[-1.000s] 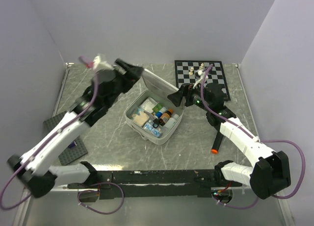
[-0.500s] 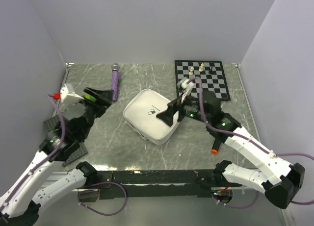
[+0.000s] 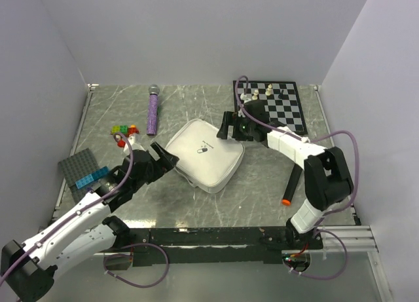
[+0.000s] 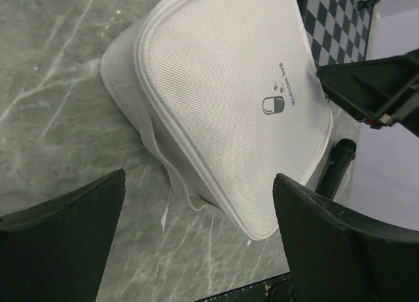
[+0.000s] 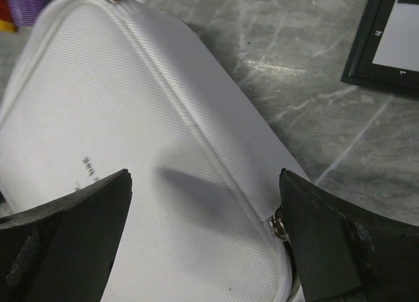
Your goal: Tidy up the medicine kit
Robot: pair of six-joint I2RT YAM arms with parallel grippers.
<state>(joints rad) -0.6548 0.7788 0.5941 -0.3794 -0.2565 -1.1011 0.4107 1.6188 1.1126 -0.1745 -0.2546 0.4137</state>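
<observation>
Both arms (image 3: 85, 207) (image 3: 288, 141) crouch low, spread jaws seemingly flanking the medicine kit (image 3: 203, 156).

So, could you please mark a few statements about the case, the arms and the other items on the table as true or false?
The white soft zip case lies closed. True.
The purple microphone lies on the black-and-white chessboard. False: it lies on the table, left of the case.
The left arm's jaws are shut on the case. False: they stand open, holding nothing.
Chess pieces stand on the chessboard. True.
</observation>
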